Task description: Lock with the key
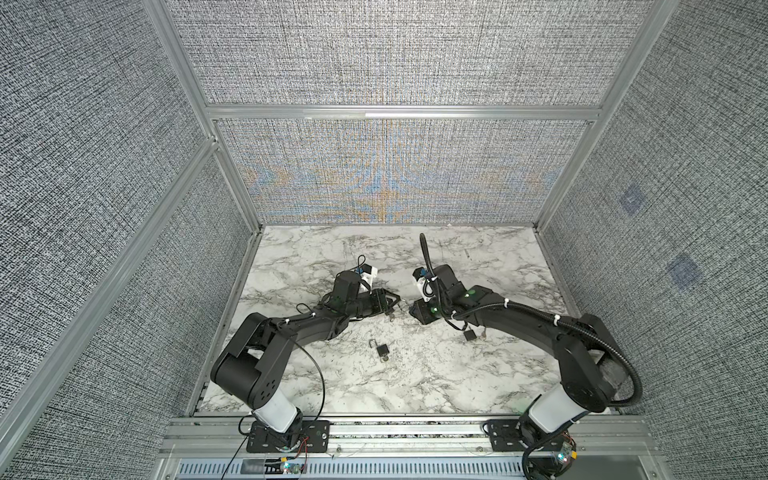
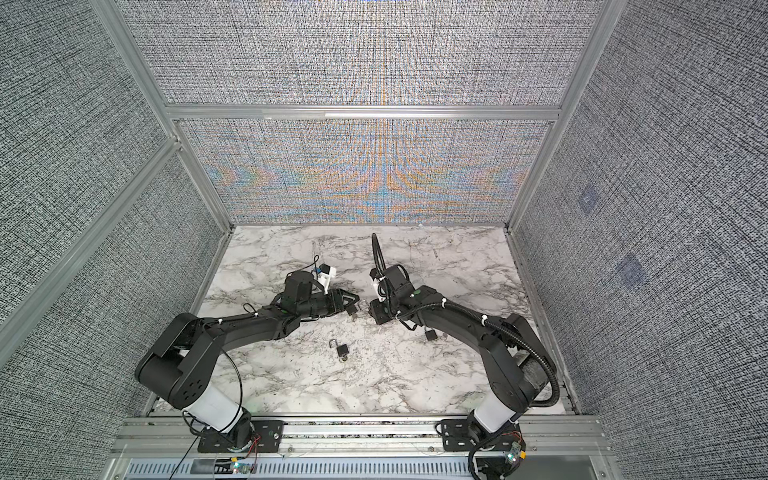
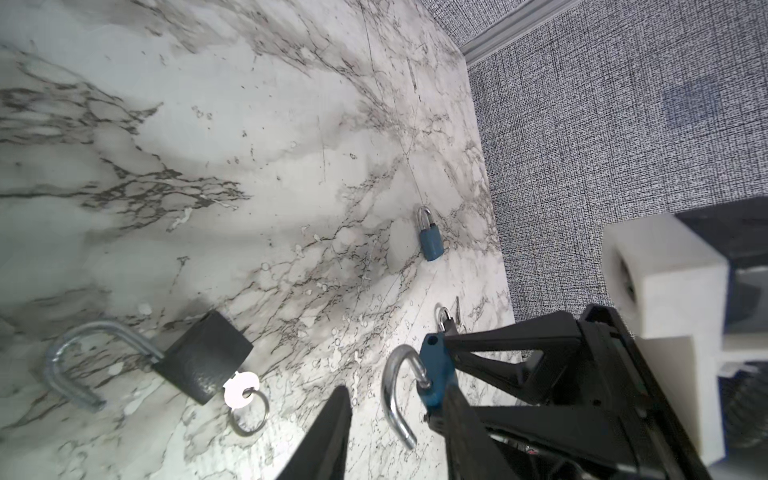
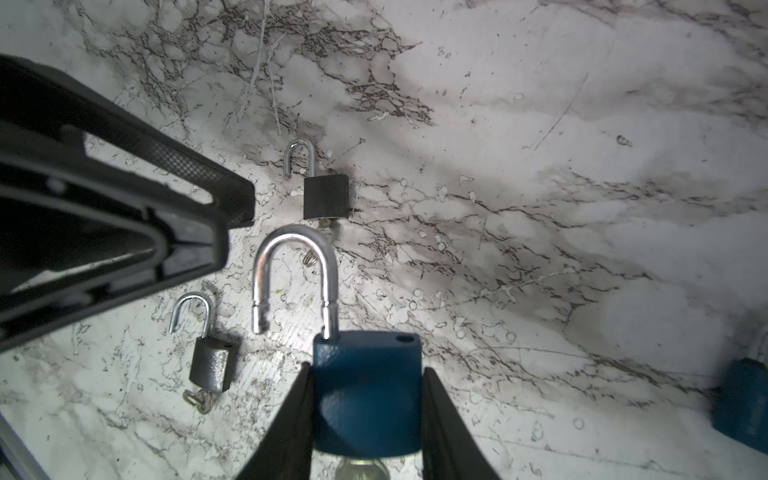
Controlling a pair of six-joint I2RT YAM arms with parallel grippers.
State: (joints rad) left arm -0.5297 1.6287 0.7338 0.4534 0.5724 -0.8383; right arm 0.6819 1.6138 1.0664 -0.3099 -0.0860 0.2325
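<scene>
My right gripper [image 4: 365, 415] is shut on the body of a blue padlock [image 4: 365, 386], one finger on each side. Its silver shackle [image 4: 291, 270] stands swung open. A silvery key [image 4: 360, 469] sits in the bottom of the body, mostly hidden. In the left wrist view the same blue padlock [image 3: 436, 370] shows edge-on, and its shackle [image 3: 395, 395] lies between the spread fingers of my left gripper [image 3: 395, 436], which is open. In both top views the two grippers [image 1: 392, 303] [image 1: 412, 309] meet tip to tip above the middle of the marble table [image 1: 478, 374].
A black padlock [image 1: 380, 350] [image 3: 203, 357] with open shackle and ringed key lies toward the front. A grey open padlock [image 4: 212, 365] lies below the left gripper. Another padlock [image 1: 469, 334] sits under the right arm, and a closed blue one [image 3: 430, 243] lies near the wall.
</scene>
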